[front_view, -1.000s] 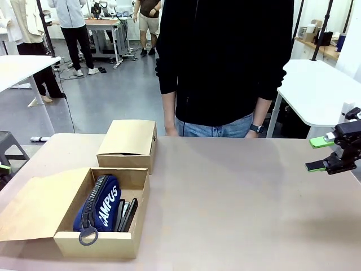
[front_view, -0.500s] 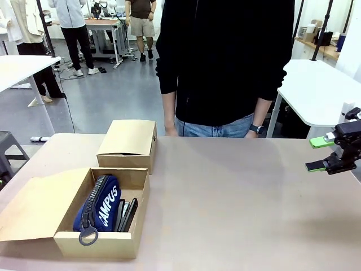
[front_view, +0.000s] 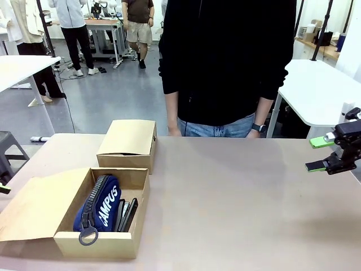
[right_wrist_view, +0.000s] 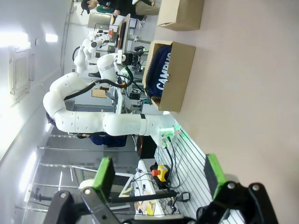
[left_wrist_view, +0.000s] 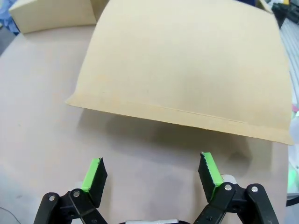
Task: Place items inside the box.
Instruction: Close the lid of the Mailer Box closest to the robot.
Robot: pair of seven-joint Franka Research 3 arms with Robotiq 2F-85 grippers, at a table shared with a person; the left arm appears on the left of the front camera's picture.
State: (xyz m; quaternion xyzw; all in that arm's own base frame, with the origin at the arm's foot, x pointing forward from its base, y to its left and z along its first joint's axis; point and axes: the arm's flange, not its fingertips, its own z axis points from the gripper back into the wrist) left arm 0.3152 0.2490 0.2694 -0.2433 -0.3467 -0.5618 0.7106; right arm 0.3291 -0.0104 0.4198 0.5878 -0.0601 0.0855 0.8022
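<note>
The left gripper (left_wrist_view: 152,170) has its fingers (left_wrist_view: 95,173) spread wide, with nothing between them; it hangs over bare bench (left_wrist_view: 42,116) just short of the edge of the box's flat cardboard flap (left_wrist_view: 187,65), touching neither. In the front view a sliver of green pad shows at the far left edge of the bench. The right gripper (front_view: 322,153) sits at the far right edge of the bench (front_view: 237,197), off the surface, its fingers (front_view: 321,141) also spread apart and holding nothing; its own wrist view shows the same wide gap between the green pads (right_wrist_view: 105,172). The open box (front_view: 96,243) stands at the near left of the bench with its flap folded out flat to the left. Inside it the pouch (front_view: 100,204), navy and lettered "CAMPUS", lies along the left side with its zip ring at the near end, and dark flat items (front_view: 127,214) lie just beside it on the right; what they are is hard to tell. A closed second box (front_view: 128,141) stands just behind. A person (front_view: 225,62) stands at the far side, hands down at the bench edge.
</note>
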